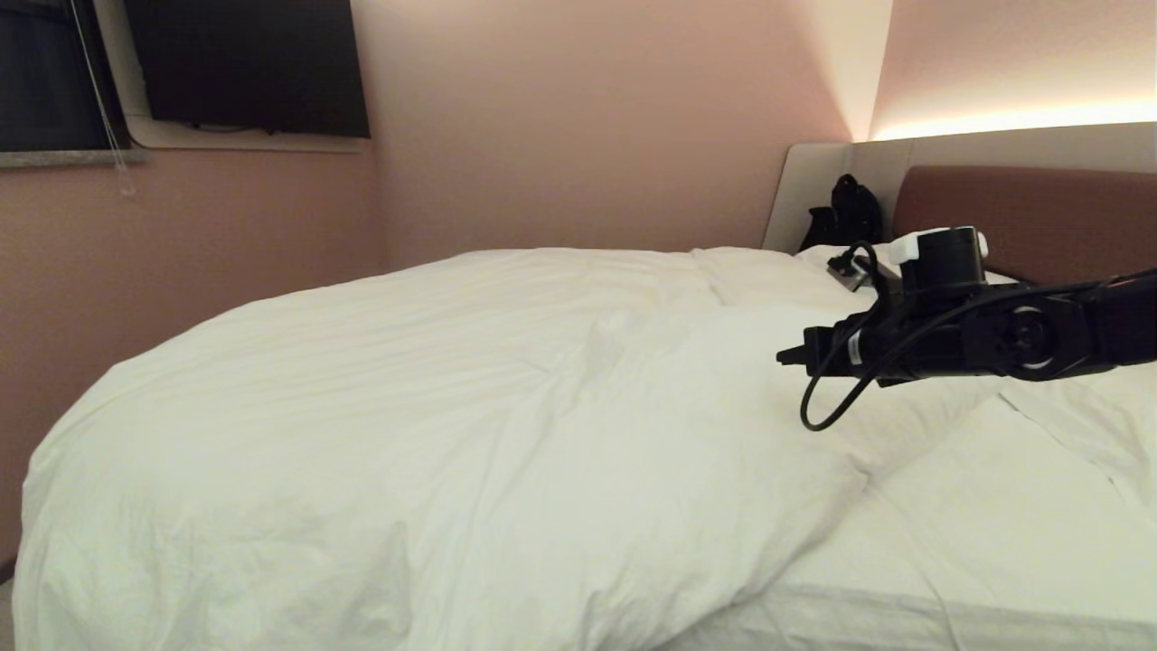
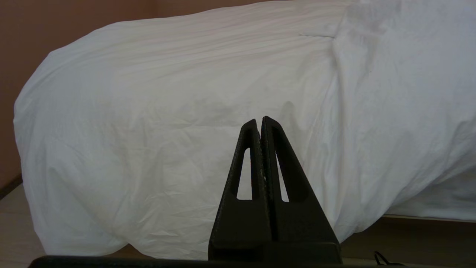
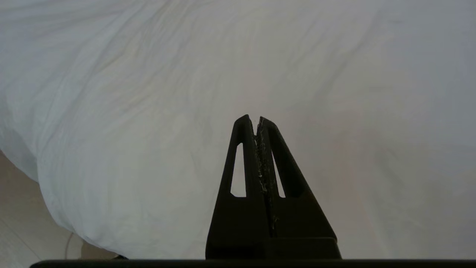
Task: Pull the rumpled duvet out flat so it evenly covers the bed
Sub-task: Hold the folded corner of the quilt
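The duvet (image 1: 434,425) is seen heaped toward the foot half of the bed (image 1: 904,624), bunched and draped over the near edge, while bare mattress sheet (image 1: 940,506) is left exposed below and behind the right gripper (image 1: 785,355). That gripper is held out over the duvet's folded edge, its jaws pressed together on nothing. The left gripper (image 2: 259,121), likewise pressed together and empty, is parked low, with the hanging duvet side ahead of it. No grasp is made yet; judged from this, the spreading is almost wholly left to do.
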